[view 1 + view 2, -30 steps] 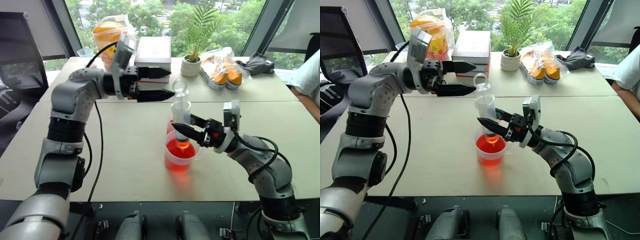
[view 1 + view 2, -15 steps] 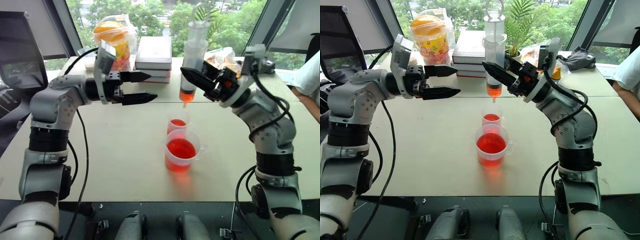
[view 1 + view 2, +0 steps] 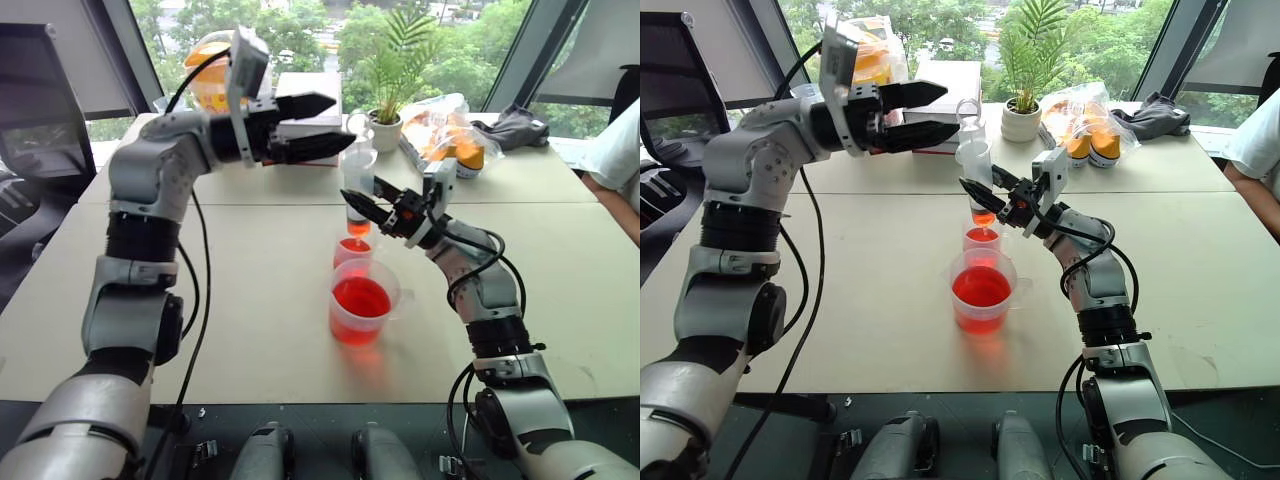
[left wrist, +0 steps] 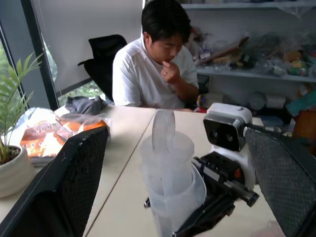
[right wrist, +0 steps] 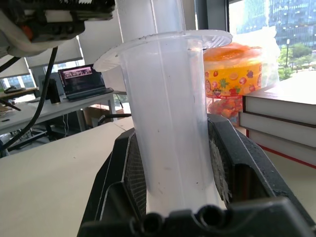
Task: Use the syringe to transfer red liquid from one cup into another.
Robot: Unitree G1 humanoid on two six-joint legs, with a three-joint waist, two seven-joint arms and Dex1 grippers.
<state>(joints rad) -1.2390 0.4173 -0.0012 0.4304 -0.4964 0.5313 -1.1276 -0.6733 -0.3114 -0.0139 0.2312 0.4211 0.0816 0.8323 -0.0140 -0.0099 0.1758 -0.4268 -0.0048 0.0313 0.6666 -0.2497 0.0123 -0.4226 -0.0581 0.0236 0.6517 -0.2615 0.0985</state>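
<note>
My right gripper [image 3: 366, 206] is shut on the barrel of the syringe [image 3: 358, 180] and holds it upright. Its orange tip hangs just over the mouth of the small plain cup [image 3: 351, 254], and red liquid fills the bottom of the barrel. This cup holds some red liquid [image 3: 352, 246]. In front of it stands the wider handled cup [image 3: 362, 312], about half full of red liquid [image 3: 361, 297]. My left gripper [image 3: 338, 120] is open at the height of the syringe's plunger top [image 4: 164, 129]. The plunger top stands just beyond the fingertips [image 4: 64, 187], touching neither.
Along the far table edge stand a stack of books [image 3: 306, 96], a potted plant [image 3: 386, 124], bags of snacks [image 3: 446, 132], a dark cloth [image 3: 514, 126] and an orange jar [image 3: 212, 72]. A person in a white shirt [image 4: 158, 79] sits at the right end.
The right gripper lifted the syringe out of the handled cup, swung it high, then lowered it over the small cup. The left gripper stayed open and moved up to the plunger top.
</note>
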